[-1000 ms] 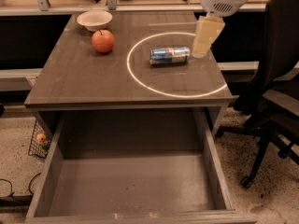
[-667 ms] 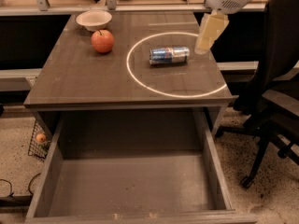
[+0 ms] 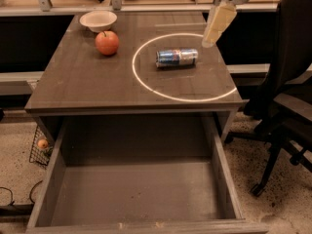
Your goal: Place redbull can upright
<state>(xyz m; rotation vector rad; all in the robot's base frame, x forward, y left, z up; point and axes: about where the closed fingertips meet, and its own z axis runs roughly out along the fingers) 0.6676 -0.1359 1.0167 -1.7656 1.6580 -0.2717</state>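
- Against the earlier picture, the gripper has gone farther from the can; the redbull can has not moved.
- Nearest to the camera is an open drawer under the table, grey inside.
- Behind and above it is the dark wooden table, and on the right of it a black office chair stands on the floor.
- A thin bright ring of light is drawn on the right half of the tabletop.
- The redbull can lies on its side inside this ring, in the far part, with its length going left to right. It is slim, with blue and silver patches, and its right end is pale silver.
- To the left, outside the ring, stands a red apple, and just behind the apple a white bowl.
- The gripper, pale yellow, hangs tilted over the far right of the table, up and right of the can and apart from it. How wide its jaws stand I cannot tell.
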